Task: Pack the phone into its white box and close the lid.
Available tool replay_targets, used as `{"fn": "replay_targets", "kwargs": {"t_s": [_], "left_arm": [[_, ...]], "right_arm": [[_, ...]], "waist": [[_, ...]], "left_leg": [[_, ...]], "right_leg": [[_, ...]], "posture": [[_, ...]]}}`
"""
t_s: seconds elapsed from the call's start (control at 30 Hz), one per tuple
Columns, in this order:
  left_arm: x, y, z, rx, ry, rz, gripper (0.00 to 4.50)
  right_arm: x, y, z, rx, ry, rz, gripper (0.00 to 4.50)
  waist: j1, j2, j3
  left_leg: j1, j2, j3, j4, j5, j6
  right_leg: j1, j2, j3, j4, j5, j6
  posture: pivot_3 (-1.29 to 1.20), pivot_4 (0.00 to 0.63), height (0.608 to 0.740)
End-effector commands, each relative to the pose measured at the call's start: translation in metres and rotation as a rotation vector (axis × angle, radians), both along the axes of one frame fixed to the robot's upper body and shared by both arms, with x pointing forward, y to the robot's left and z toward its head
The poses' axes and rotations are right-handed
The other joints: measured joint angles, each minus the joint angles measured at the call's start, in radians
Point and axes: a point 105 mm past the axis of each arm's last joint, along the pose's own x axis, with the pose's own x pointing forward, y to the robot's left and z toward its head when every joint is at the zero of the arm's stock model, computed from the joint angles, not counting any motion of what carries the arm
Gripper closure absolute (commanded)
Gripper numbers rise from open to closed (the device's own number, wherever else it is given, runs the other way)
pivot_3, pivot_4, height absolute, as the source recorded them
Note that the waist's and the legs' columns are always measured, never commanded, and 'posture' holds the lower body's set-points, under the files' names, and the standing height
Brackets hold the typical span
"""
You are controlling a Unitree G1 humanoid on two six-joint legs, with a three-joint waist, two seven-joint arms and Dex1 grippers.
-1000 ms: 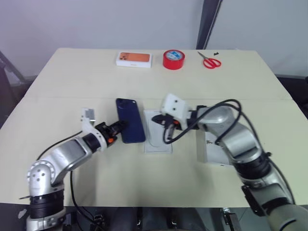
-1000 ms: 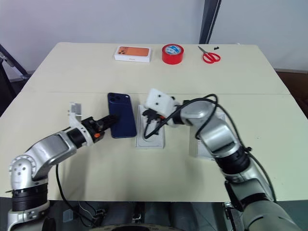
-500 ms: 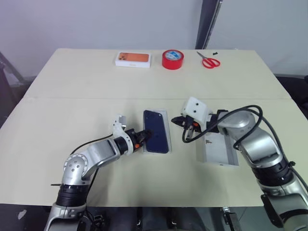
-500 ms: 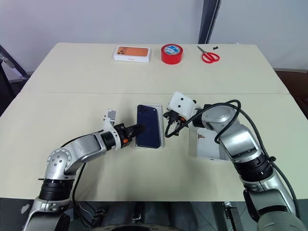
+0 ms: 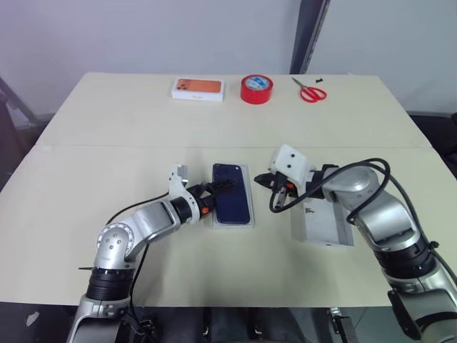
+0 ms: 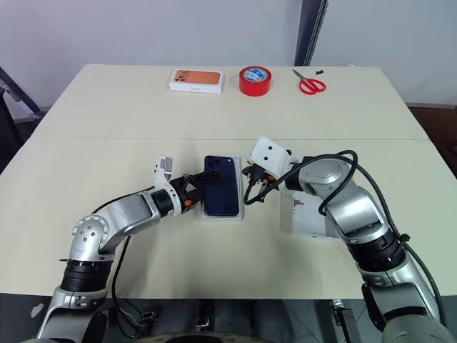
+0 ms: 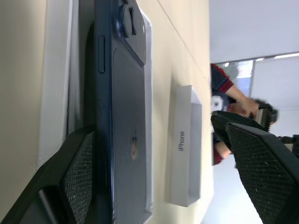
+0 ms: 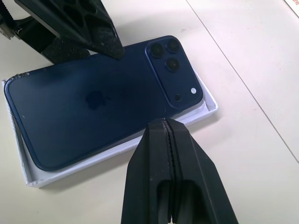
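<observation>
One glossy navy phone (image 8: 93, 105), three-lens camera bump.

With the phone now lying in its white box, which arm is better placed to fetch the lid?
Probably the right. The lid lies just beneath the right arm, close behind the right gripper; the left gripper is across the phone from it.

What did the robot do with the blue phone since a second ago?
The left gripper carried the phone to the right and set it in the white box, then opened and let it go. The right gripper, shut all along, pulled back to the right off the box. The lid, the red tape, the scissors and the orange-printed box stayed put on the table.
</observation>
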Motion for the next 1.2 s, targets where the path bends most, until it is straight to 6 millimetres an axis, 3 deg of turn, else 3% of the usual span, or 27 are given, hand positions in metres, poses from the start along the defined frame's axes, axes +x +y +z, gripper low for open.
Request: {"fn": "replay_targets", "kwargs": {"t_s": [0.03,0.17,0.6,0.7,0.8,0.93,1.13,1.2], "left_arm": [[-0.005,-0.003,0.006,0.097,-0.068,-0.063,0.11],[-0.005,-0.001,0.007,0.204,-0.109,-0.107,0.11],[-0.007,0.002,0.021,0.305,-0.192,-0.182,0.11],[-0.007,0.012,0.026,0.329,-0.216,-0.164,0.11],[0.007,0.044,0.045,0.414,-0.366,-0.015,0.11],[0.012,0.065,0.037,0.690,-0.485,0.001,1.33],[0.013,0.066,0.006,0.922,-0.535,-0.151,4.42],[0.013,0.058,-0.002,0.927,-0.530,-0.203,4.47]], "right_arm": [[-0.003,0.002,0.009,-0.007,-0.043,0.019,4.50],[-0.003,0.002,0.010,-0.005,-0.047,0.020,4.50],[-0.003,0.006,0.008,0.007,-0.046,0.021,4.50],[-0.002,0.005,0.009,0.009,-0.050,0.016,4.50],[0.000,0.000,0.006,-0.008,-0.045,-0.010,4.50],[0.003,-0.004,-0.005,-0.052,-0.023,-0.028,4.50],[0.013,-0.007,-0.021,-0.135,-0.007,-0.089,4.50],[0.020,-0.010,-0.026,-0.174,-0.019,-0.134,4.50]], "waist": [[0.001,0.000,0.000],[0.000,0.000,0.000],[0.000,0.000,0.000],[0.000,0.000,0.001],[-0.002,0.000,0.001],[-0.001,0.001,0.002],[0.002,0.001,0.003],[0.000,0.000,0.003]], "left_leg": [[0.000,0.000,0.000,0.000,0.000,0.000],[0.000,0.000,0.000,0.000,0.000,0.000],[0.000,0.000,0.000,0.000,0.000,0.000],[0.000,0.000,0.000,0.000,0.000,0.000],[0.000,0.000,0.000,0.000,0.000,0.000],[0.000,0.000,0.000,-0.001,0.000,0.000],[0.000,0.000,0.001,-0.001,-0.001,0.001],[0.000,0.000,0.001,-0.001,-0.001,0.001]], "right_leg": [[0.000,0.000,0.000,0.000,0.000,0.000],[0.000,0.000,0.000,0.000,0.000,0.000],[0.000,0.000,0.000,0.000,0.000,0.000],[0.000,0.000,0.000,0.000,0.000,0.000],[0.000,0.000,0.000,0.000,0.000,0.000],[0.000,0.000,0.000,-0.001,0.000,-0.001],[0.000,-0.001,0.000,-0.002,-0.002,-0.003],[0.000,-0.001,0.000,-0.002,-0.002,-0.003]], "posture": [[0.00,0.150,0.725],[0.00,0.150,0.725],[0.00,0.150,0.725],[0.00,0.150,0.725],[0.00,0.150,0.725],[0.00,0.150,0.725],[0.00,0.150,0.725],[0.00,0.150,0.725]]}}
